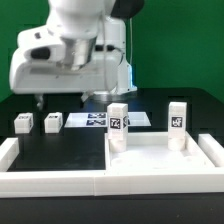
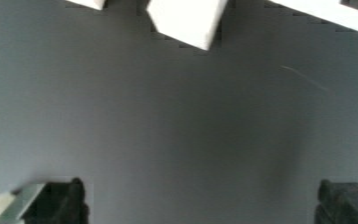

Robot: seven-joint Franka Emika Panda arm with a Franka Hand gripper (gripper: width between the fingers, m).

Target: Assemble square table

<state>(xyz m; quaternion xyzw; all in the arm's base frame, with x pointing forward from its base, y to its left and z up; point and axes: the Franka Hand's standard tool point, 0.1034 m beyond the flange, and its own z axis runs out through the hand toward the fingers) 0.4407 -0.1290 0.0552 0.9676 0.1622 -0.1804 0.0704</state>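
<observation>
Nearest in the exterior view runs the long white raised rail (image 1: 55, 182) along the front of the black table (image 1: 70, 142). Just behind it, on the exterior view's right, lies the one white plastic square slab (image 1: 160, 158), rimmed side up. Two white block legs stand upright on its far side, one (image 1: 118, 124) at the left corner and one (image 1: 177, 117) at the right; whether they are fastened cannot be told. Farther back on the exterior view's left, two more short white tagged legs (image 1: 23, 122) (image 1: 52, 121) lie loose on the table, side by side but apart, making four in all. They look squat, so their long axis probably points toward that camera. The flat marker board (image 1: 96, 118) lies to their right, behind the slab. In front of the loose pair hangs the two-finger gripper (image 2: 197, 205). In the wrist view its dark fingertips (image 2: 51, 203) are spread wide with only bare table between them, empty. A loose leg lies just ahead, away from the exterior camera.
</observation>
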